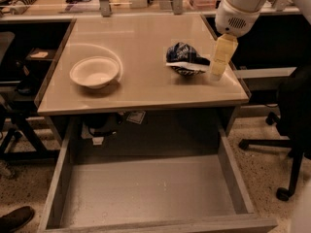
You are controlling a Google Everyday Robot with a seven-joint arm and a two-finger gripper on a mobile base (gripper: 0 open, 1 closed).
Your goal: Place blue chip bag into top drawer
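The blue chip bag (184, 58) lies crumpled on the right part of the tabletop, dark blue with white patches. My gripper (219, 62) hangs from the white arm just to the right of the bag, close to it, its cream fingers pointing down near the table's right edge. The top drawer (146, 191) stands pulled out below the table's front edge, grey and with a few small things at the back.
A cream round bowl (94, 72) sits on the left part of the beige table (141, 38). A black office chair (294, 115) stands at the right. A shoe (14, 218) shows at the lower left. Clutter lines the shelf behind the table.
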